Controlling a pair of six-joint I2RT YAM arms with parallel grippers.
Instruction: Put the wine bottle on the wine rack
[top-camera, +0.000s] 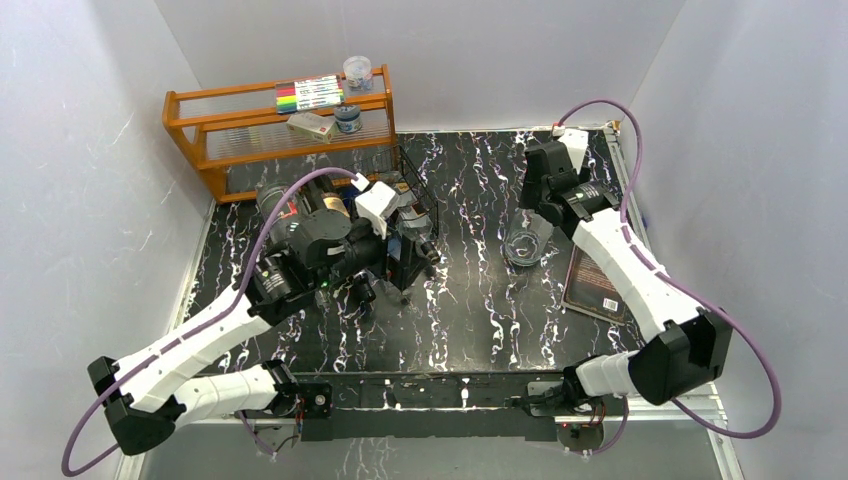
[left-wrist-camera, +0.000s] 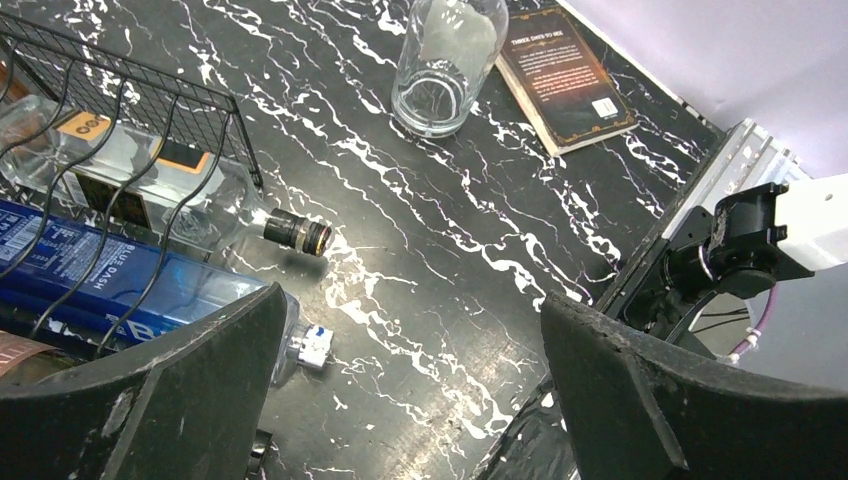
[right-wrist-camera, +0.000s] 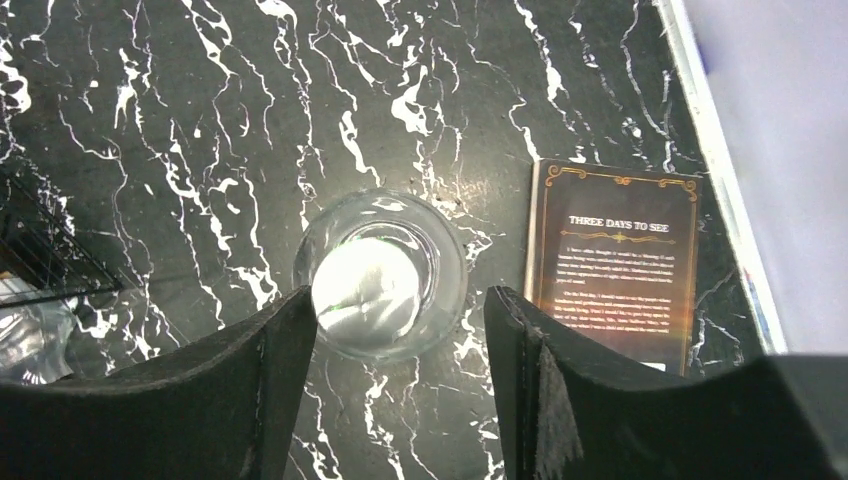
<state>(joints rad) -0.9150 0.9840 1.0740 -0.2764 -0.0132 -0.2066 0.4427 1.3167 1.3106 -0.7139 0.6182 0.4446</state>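
Shows left gripper (left-wrist-camera: 410, 310), right gripper (right-wrist-camera: 400, 295) wide, empty; crops clear dark-capped glass bottle (left-wrist-camera: 235, 205) behind black wire rack (left-wrist-camera: 130, 80) at nine o'clock.

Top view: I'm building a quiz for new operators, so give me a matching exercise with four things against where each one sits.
Things:
1. book
2. glass
3. marker pack
4. wire rack

Places:
A. on top of the orange shelf
B. on the table, right next to the orange shelf
C. flat on the table near its right edge
D. standing on the table, just left of the book

Pairs: 1-C; 2-D; 3-A; 4-B
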